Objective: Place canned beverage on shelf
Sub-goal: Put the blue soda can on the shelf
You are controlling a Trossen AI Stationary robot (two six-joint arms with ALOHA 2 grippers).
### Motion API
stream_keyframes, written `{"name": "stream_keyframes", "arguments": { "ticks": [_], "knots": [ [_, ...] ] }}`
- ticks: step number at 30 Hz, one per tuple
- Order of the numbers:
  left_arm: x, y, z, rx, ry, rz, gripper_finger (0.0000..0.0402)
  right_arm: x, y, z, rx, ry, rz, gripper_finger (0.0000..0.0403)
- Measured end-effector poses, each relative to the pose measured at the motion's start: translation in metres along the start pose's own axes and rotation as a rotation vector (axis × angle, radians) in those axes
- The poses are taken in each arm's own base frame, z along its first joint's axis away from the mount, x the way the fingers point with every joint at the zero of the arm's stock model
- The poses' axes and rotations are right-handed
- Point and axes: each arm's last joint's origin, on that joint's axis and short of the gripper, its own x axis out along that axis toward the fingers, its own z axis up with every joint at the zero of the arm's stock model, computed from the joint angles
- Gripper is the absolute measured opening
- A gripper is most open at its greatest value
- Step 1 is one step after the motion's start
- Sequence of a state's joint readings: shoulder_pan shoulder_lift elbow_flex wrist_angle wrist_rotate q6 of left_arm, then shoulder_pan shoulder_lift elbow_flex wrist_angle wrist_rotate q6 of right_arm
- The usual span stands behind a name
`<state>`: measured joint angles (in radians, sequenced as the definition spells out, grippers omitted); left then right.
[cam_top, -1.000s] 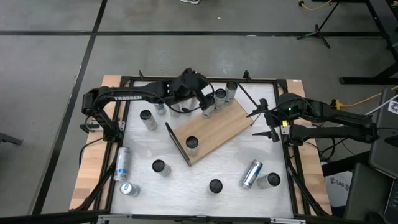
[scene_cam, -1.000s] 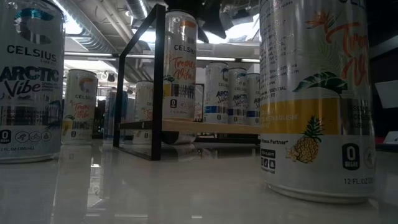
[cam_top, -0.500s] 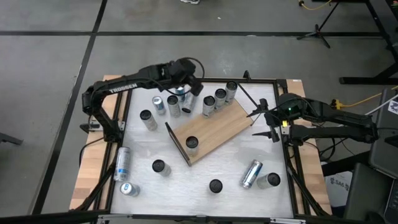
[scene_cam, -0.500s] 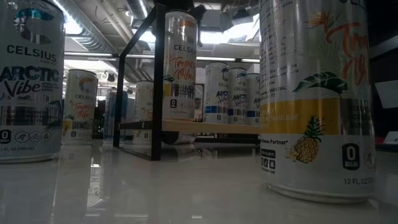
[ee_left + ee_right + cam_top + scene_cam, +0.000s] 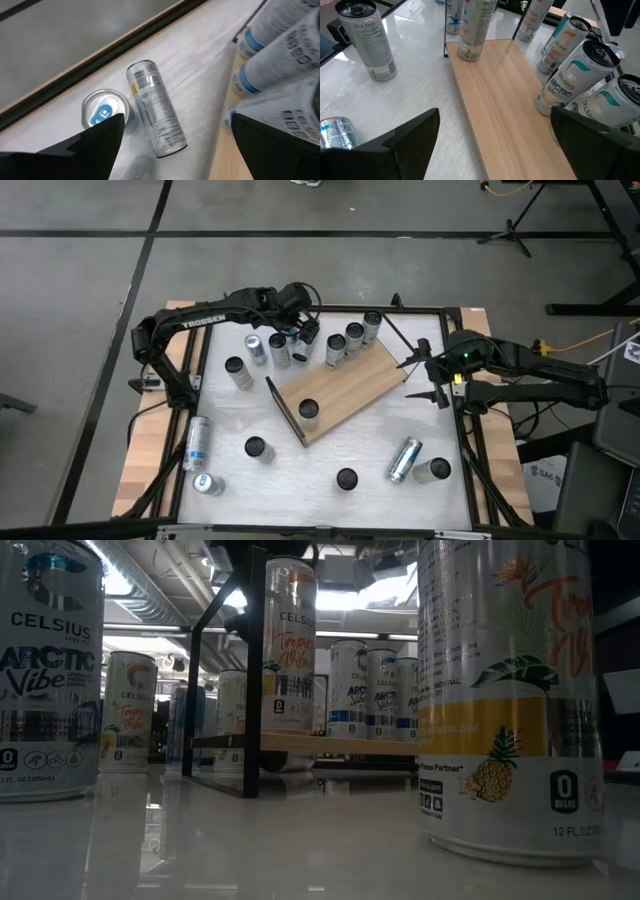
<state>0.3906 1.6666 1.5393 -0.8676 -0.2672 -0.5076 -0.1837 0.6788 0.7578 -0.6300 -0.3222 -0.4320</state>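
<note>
The shelf (image 5: 345, 388) is a light-brown board lying slantwise mid-table, with a dark panel (image 5: 286, 412) at its near-left end. One can (image 5: 309, 412) stands on the board by that panel. Three cans (image 5: 353, 336) stand in a row at its far end and also show in the right wrist view (image 5: 570, 80). My left gripper (image 5: 303, 330) is open and empty above the table, just left of that row. One upright can and one lying can are on the table below it. My right gripper (image 5: 425, 377) is open and empty at the table's right edge, facing the shelf (image 5: 510, 110).
Upright cans stand on the white tabletop at the left (image 5: 237, 370), near left (image 5: 258, 448), near middle (image 5: 346, 478) and near right (image 5: 435, 470). Lying cans are at the near right (image 5: 404, 458) and left edge (image 5: 197, 442). A black frame (image 5: 300, 308) rims the table.
My left gripper has drawn back from the leftmost can of the row on the shelf's far end, going down and toward the table's left. It now hangs over the two cans on the table. The three cans stay standing on the shelf.
</note>
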Motion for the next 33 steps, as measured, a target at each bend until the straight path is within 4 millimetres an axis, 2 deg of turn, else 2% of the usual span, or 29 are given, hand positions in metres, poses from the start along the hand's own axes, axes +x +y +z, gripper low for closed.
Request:
{"name": "stream_keyframes", "arguments": {
  "ticks": [10, 16, 27, 33],
  "knots": [
    [0.015, 0.004, -0.015, -0.003, 0.076, 0.004, 0.0357, 0.0, 0.0, 0.0, 0.0, 0.0, 0.0, 0.037],
    [0.016, 0.008, -0.012, -0.042, 0.045, 0.057, 0.0357, 0.0, 0.0, 0.0, 0.0, 0.0, 0.0, 0.037],
    [0.022, 0.037, 0.001, -0.135, 0.029, 0.127, 0.0357, 0.0, 0.0, 0.0, 0.0, 0.0, 0.0, 0.037],
    [0.024, 0.04, 0.002, -0.144, 0.028, 0.134, 0.0357, 0.0, 0.0, 0.0, 0.0, 0.0, 0.0, 0.037]
  ]
}}
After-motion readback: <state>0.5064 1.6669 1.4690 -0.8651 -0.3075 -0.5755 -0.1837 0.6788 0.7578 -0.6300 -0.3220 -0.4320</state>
